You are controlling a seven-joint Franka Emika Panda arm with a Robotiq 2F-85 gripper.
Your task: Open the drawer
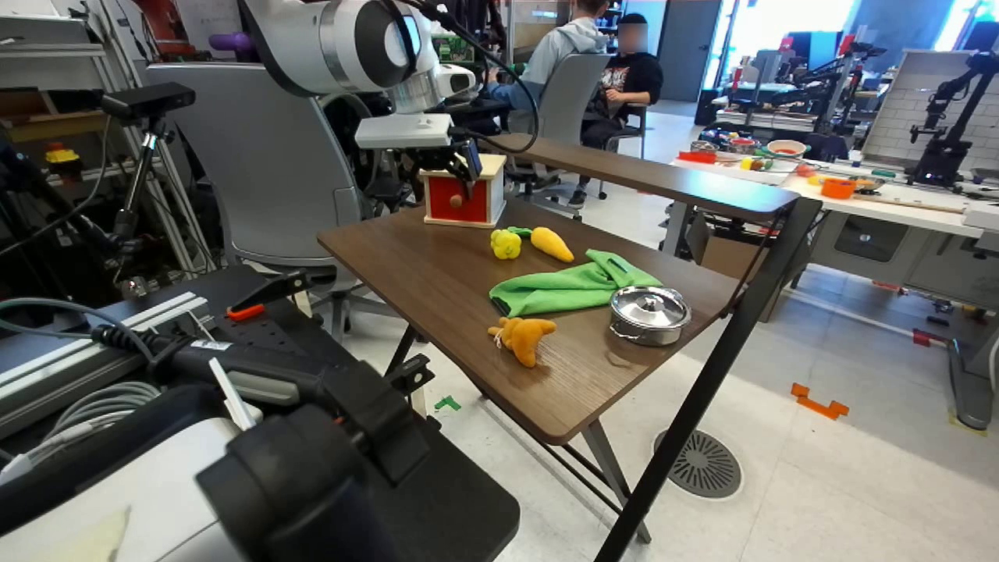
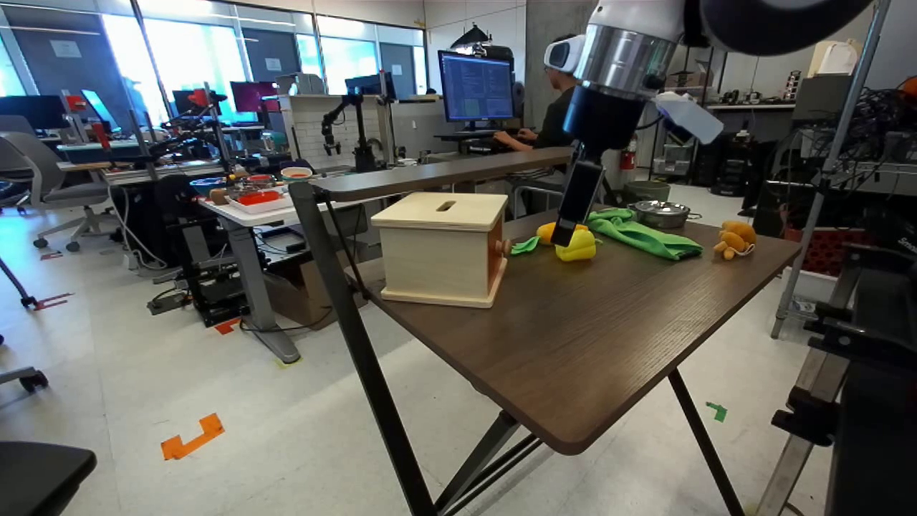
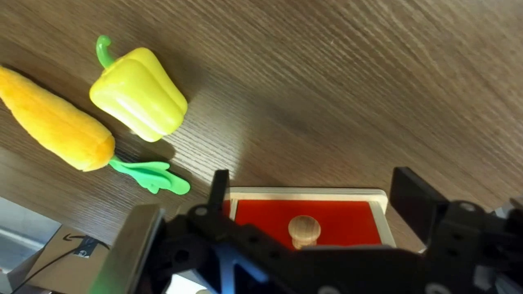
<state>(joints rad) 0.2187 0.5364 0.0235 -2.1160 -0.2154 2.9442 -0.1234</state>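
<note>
pincer [image 3: 312, 185]: released, jaws wide apart, nothing held. it hangs short of the knob [image 3: 304, 228], not touching.

knob: round, wooden, centred on the red-fronted drawer [image 3: 341, 222]; this is the grasp point. clamp its two sides, behind the round head if the jaws reach. smooth wood may slip when only the tip is pinched.

drawer: in the front of the wooden box [image 2: 437, 265], which stands on the bench [image 2: 609, 330] close to an edge. appears fully home. expect a stiff, light, sturdy part. pull straight and level; a skewed pull may bind it. the box itself looks light enough to drag or tip, so draw slowly.

yellow pepper [image 3: 139, 98] and carrot [image 3: 53, 122]: on the bench near the box, off to one side of the knob.

green cloth [image 1: 570, 289] and lidded pot [image 1: 649, 316]: farther along the bench, not involved in the pull.
</note>
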